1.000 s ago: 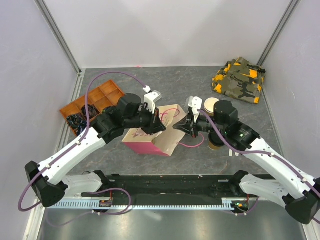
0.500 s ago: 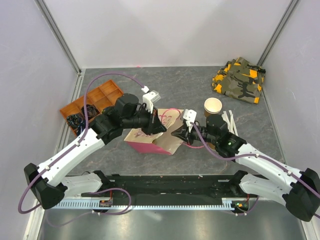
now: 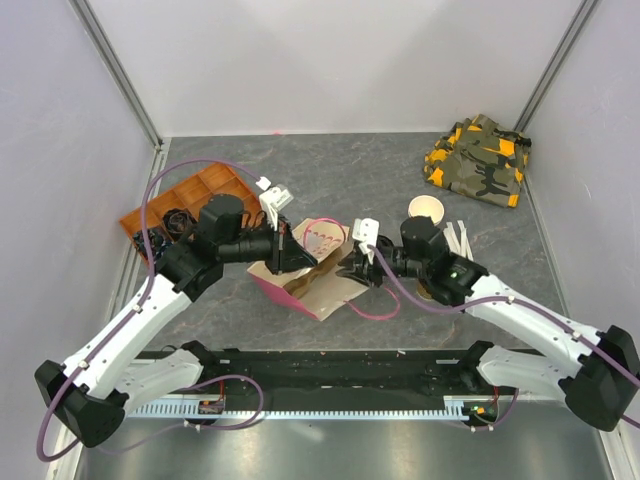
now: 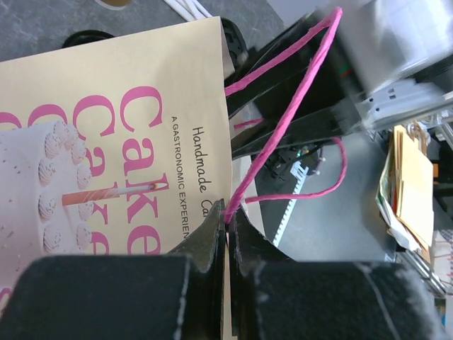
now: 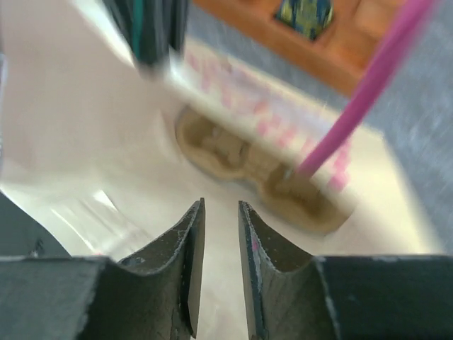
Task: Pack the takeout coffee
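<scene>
A tan paper bag (image 3: 318, 285) with pink cake print and pink cord handles stands upright mid-table, mouth facing up. My left gripper (image 3: 287, 254) is shut on its upper rim where a pink handle (image 4: 283, 120) comes out. My right gripper (image 3: 352, 268) sits at the bag's mouth, jaws slightly open with nothing between them. Its view looks into the white inside, where a tan cup carrier (image 5: 262, 166) lies. The takeout coffee (image 3: 429, 293) is mostly hidden under my right forearm; only a brown sliver shows.
A lidless tan cup (image 3: 426, 208) stands behind my right arm, with white stirrers (image 3: 460, 240) beside it. An orange compartment tray (image 3: 190, 195) is at the left. A camouflage cloth (image 3: 478, 160) lies at the back right. Walls close in three sides.
My right gripper has moved left and forward into the bag's mouth, and its jaws have parted. My left arm has drawn back to the left, still holding the rim, and the bag shifted with it.
</scene>
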Action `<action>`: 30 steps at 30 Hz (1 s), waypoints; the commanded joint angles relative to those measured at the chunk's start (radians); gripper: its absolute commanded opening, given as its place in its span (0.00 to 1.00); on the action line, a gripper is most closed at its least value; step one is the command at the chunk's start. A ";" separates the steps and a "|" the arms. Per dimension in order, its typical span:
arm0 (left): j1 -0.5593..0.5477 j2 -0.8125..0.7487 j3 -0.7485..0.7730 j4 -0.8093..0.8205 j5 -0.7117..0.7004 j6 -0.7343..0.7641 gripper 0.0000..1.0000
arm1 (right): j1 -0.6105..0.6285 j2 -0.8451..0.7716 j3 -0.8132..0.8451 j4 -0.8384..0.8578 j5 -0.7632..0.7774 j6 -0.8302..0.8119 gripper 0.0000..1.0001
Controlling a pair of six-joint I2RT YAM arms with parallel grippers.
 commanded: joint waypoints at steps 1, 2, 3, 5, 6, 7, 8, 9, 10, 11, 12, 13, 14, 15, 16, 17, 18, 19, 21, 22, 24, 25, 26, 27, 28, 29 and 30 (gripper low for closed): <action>0.032 -0.038 -0.005 0.024 0.120 0.026 0.02 | 0.009 -0.026 0.205 -0.101 -0.071 -0.001 0.34; 0.060 -0.033 0.002 0.022 0.144 0.020 0.02 | 0.009 -0.021 0.236 -0.119 -0.069 -0.002 0.34; 0.074 -0.024 0.017 0.019 0.167 0.006 0.02 | 0.009 -0.008 0.270 -0.141 -0.066 -0.001 0.36; 0.103 -0.018 0.034 -0.010 0.213 0.002 0.02 | 0.009 0.018 0.368 -0.193 -0.045 0.005 0.40; 0.110 -0.013 0.046 -0.016 0.229 0.006 0.02 | 0.009 0.029 0.420 -0.214 -0.031 0.004 0.45; 0.123 -0.011 0.052 -0.025 0.274 0.009 0.02 | 0.007 0.040 0.443 -0.245 0.005 0.004 0.48; 0.146 -0.008 0.058 -0.036 0.299 0.021 0.02 | 0.004 0.064 0.463 -0.264 0.029 0.005 0.49; 0.153 -0.001 0.069 -0.056 0.340 0.034 0.02 | 0.004 0.077 0.501 -0.284 0.039 -0.005 0.56; 0.160 0.004 0.080 -0.077 0.355 0.052 0.02 | -0.008 0.090 0.517 -0.322 0.039 -0.024 0.62; 0.169 0.013 0.089 -0.102 0.358 0.093 0.02 | -0.011 0.113 0.529 -0.343 0.046 -0.050 0.69; 0.175 0.022 0.110 -0.146 0.382 0.112 0.02 | -0.017 0.126 0.550 -0.356 0.059 -0.088 0.81; 0.184 0.048 0.121 -0.165 0.404 0.129 0.02 | -0.039 0.138 0.560 -0.359 0.078 -0.096 0.86; 0.199 0.057 0.132 -0.182 0.420 0.159 0.02 | -0.055 0.172 0.573 -0.360 0.067 -0.102 0.89; 0.207 0.067 0.147 -0.197 0.472 0.170 0.02 | -0.075 0.190 0.612 -0.371 0.044 -0.113 0.91; 0.215 0.073 0.147 -0.203 0.500 0.181 0.02 | -0.112 0.210 0.630 -0.389 0.020 -0.131 0.92; 0.222 0.074 0.149 -0.207 0.520 0.205 0.02 | -0.128 0.239 0.646 -0.397 -0.052 -0.143 0.93; 0.224 0.074 0.149 -0.210 0.526 0.218 0.02 | -0.140 0.252 0.668 -0.409 -0.087 -0.165 0.93; 0.229 0.071 0.147 -0.217 0.522 0.232 0.02 | -0.148 0.259 0.679 -0.441 -0.120 -0.218 0.93; 0.233 0.081 0.153 -0.233 0.517 0.272 0.02 | -0.149 0.267 0.702 -0.497 -0.227 -0.274 0.92; 0.239 0.087 0.158 -0.251 0.516 0.284 0.02 | -0.149 0.258 0.705 -0.514 -0.267 -0.313 0.92; 0.244 0.108 0.176 -0.271 0.523 0.336 0.02 | -0.148 0.250 0.710 -0.561 -0.344 -0.347 0.91; 0.244 0.113 0.184 -0.289 0.525 0.363 0.02 | -0.139 0.250 0.713 -0.569 -0.353 -0.341 0.91; 0.244 0.119 0.202 -0.302 0.522 0.441 0.02 | -0.137 0.255 0.718 -0.577 -0.365 -0.332 0.89; 0.244 0.125 0.209 -0.309 0.510 0.469 0.02 | -0.131 0.259 0.733 -0.587 -0.397 -0.321 0.88; 0.245 0.127 0.218 -0.317 0.507 0.497 0.02 | -0.125 0.275 0.741 -0.586 -0.404 -0.312 0.85; 0.245 0.133 0.232 -0.334 0.505 0.556 0.02 | -0.117 0.285 0.753 -0.587 -0.405 -0.292 0.75; 0.245 0.145 0.242 -0.341 0.500 0.584 0.02 | -0.106 0.298 0.759 -0.586 -0.407 -0.288 0.68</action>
